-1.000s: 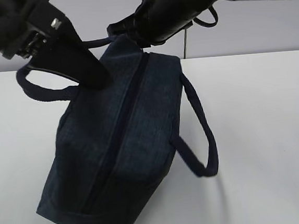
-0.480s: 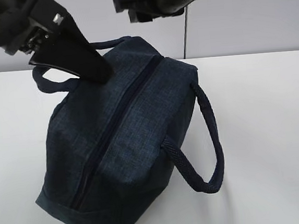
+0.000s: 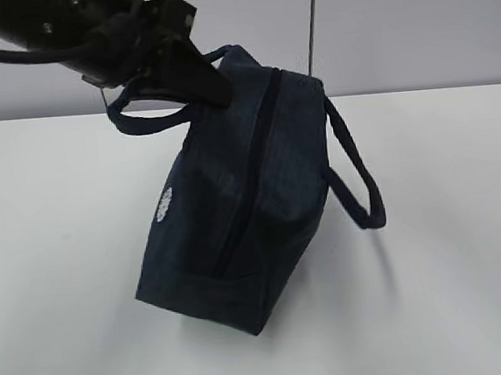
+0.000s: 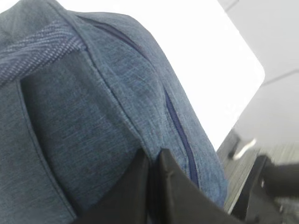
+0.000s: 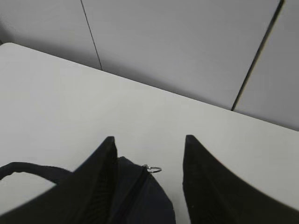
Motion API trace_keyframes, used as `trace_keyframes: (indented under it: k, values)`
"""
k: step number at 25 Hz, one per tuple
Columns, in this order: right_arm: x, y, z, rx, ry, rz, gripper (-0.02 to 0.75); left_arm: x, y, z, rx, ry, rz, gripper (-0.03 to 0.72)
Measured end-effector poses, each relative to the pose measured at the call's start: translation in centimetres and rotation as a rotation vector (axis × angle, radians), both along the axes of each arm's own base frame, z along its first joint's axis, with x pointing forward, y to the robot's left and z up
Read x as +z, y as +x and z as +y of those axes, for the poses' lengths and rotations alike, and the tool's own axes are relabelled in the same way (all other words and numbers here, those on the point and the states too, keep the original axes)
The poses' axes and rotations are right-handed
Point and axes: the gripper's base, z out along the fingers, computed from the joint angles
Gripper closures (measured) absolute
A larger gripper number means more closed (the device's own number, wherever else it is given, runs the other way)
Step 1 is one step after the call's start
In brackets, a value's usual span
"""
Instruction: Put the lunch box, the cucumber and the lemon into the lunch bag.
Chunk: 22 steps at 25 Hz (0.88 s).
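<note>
The dark navy lunch bag [image 3: 252, 205] stands tilted on the white table, its zipper [image 3: 261, 160] closed and its white logo [image 3: 163, 204] facing left. My left gripper [image 3: 218, 92] is shut on a fold of the bag's top fabric beside one handle [image 3: 144, 122]. Up close, its jaws [image 4: 152, 156] pinch the cloth of the lunch bag [image 4: 93, 107]. My right gripper [image 5: 149, 137] hangs open above one end of the lunch bag [image 5: 140, 196], holding nothing, with the metal ring pull [image 5: 153, 169] just below it. The lunch box, the cucumber and the lemon are out of view.
The white table [image 3: 450, 266] spreads around the bag on every side. Grey wall panels [image 3: 394, 17] close off the far edge. The bag's second handle [image 3: 360, 187] hangs loose on its right side.
The left gripper has swung right with the bag, turning it up so its logo side shows. The right gripper has opened, let go and lifted out of the exterior view.
</note>
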Motion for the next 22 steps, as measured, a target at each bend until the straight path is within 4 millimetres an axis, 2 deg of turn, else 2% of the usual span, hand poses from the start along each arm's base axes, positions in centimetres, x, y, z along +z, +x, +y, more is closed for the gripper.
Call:
trace_keyframes:
  k: [6,14,22]
  values:
    - [1.7,-1.5,-1.0,-0.009,0.005,-0.028,0.390,-1.9,2.8,-0.8,0.151,-0.061,-0.020,0.694]
    - [1.7,-2.0,-1.5,-0.026,-0.024,0.020,0.389,-7.0,5.7,-1.5,0.232,-0.013,0.016,0.694]
    - [1.7,-2.1,-1.5,-0.028,-0.027,0.024,0.389,-7.5,6.7,0.4,0.242,0.002,0.048,0.694]
